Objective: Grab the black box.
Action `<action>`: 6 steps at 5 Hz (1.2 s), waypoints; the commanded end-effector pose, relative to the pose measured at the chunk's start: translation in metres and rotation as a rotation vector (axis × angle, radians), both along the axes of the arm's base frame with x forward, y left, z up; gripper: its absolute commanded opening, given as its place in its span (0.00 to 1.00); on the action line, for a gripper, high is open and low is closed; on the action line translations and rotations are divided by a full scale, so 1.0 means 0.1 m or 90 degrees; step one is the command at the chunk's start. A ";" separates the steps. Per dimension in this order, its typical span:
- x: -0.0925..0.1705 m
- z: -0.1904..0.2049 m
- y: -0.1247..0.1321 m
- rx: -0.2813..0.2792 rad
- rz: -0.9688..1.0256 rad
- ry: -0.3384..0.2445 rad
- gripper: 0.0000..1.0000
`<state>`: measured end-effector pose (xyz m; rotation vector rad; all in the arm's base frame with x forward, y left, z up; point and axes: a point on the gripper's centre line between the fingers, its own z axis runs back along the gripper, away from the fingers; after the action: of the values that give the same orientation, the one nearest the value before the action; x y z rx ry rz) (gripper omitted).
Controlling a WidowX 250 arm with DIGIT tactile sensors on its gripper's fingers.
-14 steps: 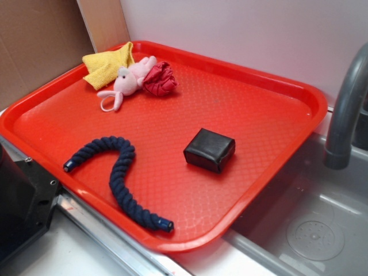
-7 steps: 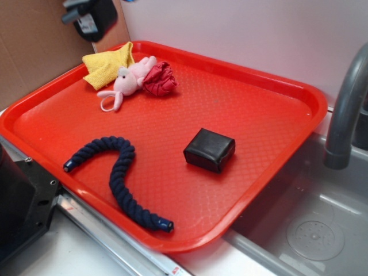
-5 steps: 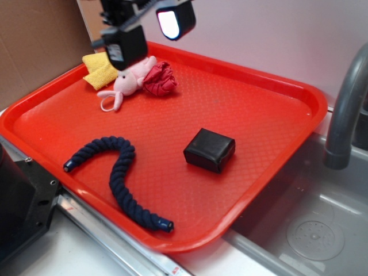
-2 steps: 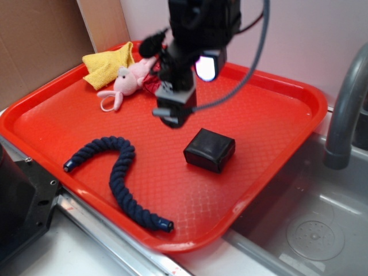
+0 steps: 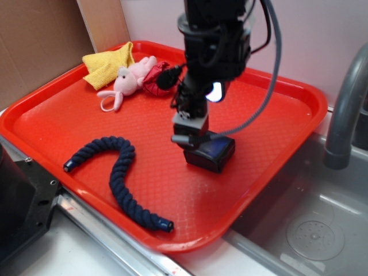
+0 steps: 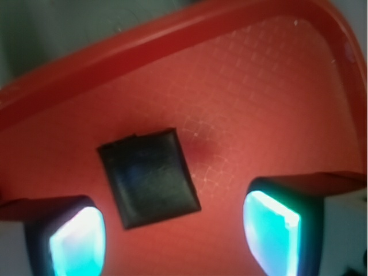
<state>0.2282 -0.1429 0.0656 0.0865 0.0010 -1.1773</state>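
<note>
Red tray [image 5: 270, 109] is sitting on the worktop, its right rim hanging over a grey sink [image 5: 313, 221] next to a grey faucet [image 5: 345, 109]. Black box [image 5: 214, 154] is lying flat on the tray floor, right of tray centre, toward the sink-side rim. Robot arm [image 5: 213, 40] is coming down from above the tray, and its pincer [image 5: 190, 135] is hanging right at the box's left edge, partly covering it in the exterior view; contact cannot be told there. In the wrist view the pincer [image 6: 172, 230] is standing open, the two fingers [image 6: 75, 238] glowing cyan and spread well apart, nothing between them gripped. Box [image 6: 149, 175] is showing there slightly rotated, nearer the left finger and mostly beyond the fingertips, with bare tray [image 6: 259, 103] between it and the right finger. Navy braided rope [image 5: 118, 172] is lying curved on the tray, left of the box and well apart from it. At the tray's far left corner a yellow cloth [image 5: 106, 64], a pink plush toy [image 5: 127, 80] and a red crumpled cloth [image 5: 160, 80] are bunched together, touching one another. Brown cardboard [image 5: 40, 40] is standing behind the tray's left side.
</note>
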 end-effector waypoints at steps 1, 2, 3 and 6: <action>-0.16 -0.20 -0.13 -0.060 -0.125 0.000 1.00; -0.18 -0.29 -0.12 -0.050 -0.120 0.014 1.00; -0.14 -0.45 -0.08 -0.029 -0.116 0.023 1.00; -0.07 -0.10 -0.05 0.062 0.043 0.011 0.00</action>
<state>0.2213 -0.1359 0.0367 0.1668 0.1602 -1.0864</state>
